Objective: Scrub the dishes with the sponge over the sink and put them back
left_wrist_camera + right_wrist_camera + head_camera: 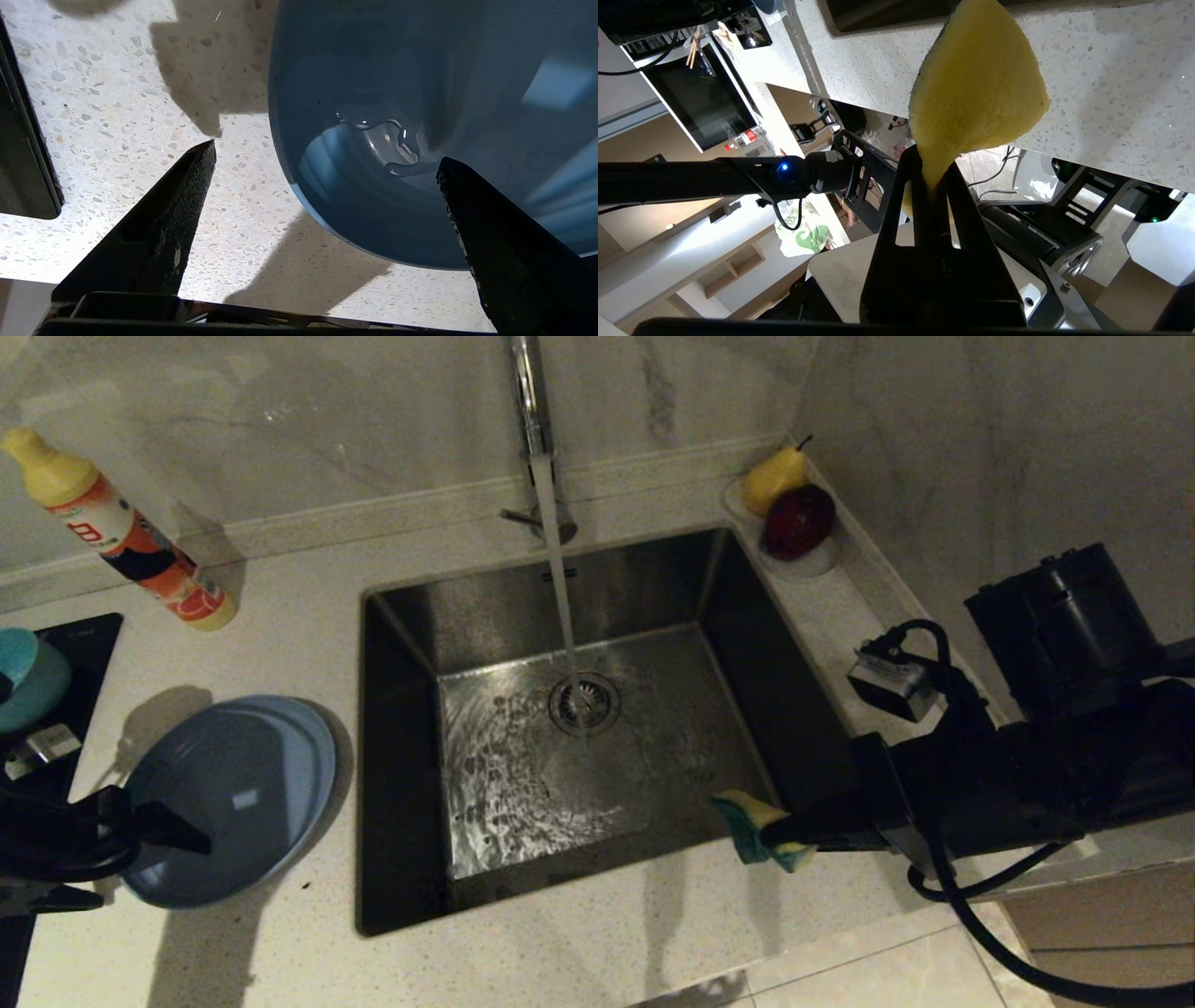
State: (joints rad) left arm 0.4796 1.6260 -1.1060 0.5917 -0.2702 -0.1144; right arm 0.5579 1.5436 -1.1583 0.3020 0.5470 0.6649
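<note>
Pale speckled counter [597,952] fills most of the head view, backed by marble wall. At the centre sits the sink [411,728], with water running from the tap [530,401] onto its drain [584,704].

On the counter at lower left lies the plate [233,793], just left of the sink. It looks glazed and rigid, probably fairly heavy, breakable if dropped, and a film of water on it shows in the left wrist view, so it is likely slippery. Its raised rim is the sensible place to take hold. The left gripper [177,835] sits at the plate's left edge with its jaws spread wide, one finger over the plate and one over bare counter, so the rim lies between them; nothing is gripped yet.

At lower right, over the sink's near right corner, the right gripper [780,831] is pressed together on one end of the sponge [752,821]. The sponge looks soft and light and bulges past the pinch.

Around them: a teal bowl [28,677] on a dark panel at the far left, a bottle [121,537] leaning at upper left, and a pear [773,478] and dark red fruit [798,521] on a small dish [822,560] at upper right, well apart from the work. Nothing stands between plate and sink.
</note>
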